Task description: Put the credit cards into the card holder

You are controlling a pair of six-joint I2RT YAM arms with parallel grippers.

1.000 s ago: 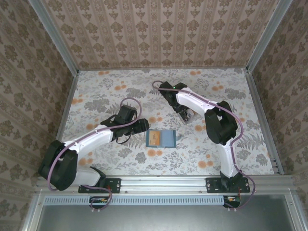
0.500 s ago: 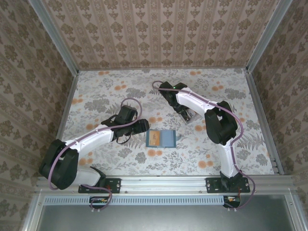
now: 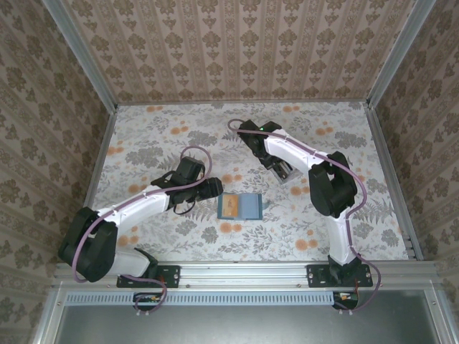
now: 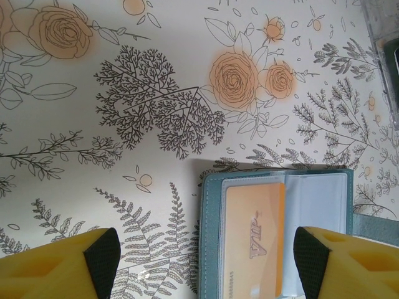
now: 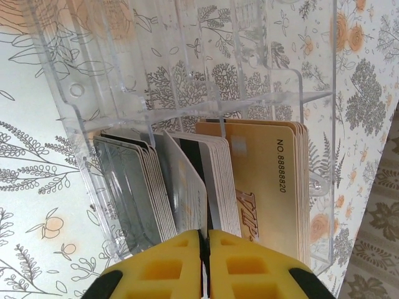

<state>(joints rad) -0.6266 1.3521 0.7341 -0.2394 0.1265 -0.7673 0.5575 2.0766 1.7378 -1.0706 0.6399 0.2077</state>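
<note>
The teal card holder (image 3: pixel 240 206) lies open on the floral table. In the left wrist view, the card holder (image 4: pixel 215 237) has a tan-yellow VIP card (image 4: pixel 252 240) in its left clear pocket. My left gripper (image 4: pixel 206 265) hovers over it, open, with nothing between the fingers. The credit cards stand in a clear acrylic rack (image 5: pixel 187 75) in three stacks: dark grey (image 5: pixel 128 187), white (image 5: pixel 221 180) and tan-yellow (image 5: pixel 268 180). My right gripper (image 5: pixel 204 249) is shut on the near edge of one white card (image 5: pixel 184 187), which leans away from its stack.
In the top view the rack (image 3: pixel 292 175) stands right of centre, under the right arm's wrist. The left arm (image 3: pixel 143 201) reaches in from the left. Patterned walls (image 3: pixel 237 50) enclose the table on three sides.
My right gripper's jaws have closed onto the white card, and the right arm has shifted slightly over the rack. The left arm and the card holder have not moved.
</note>
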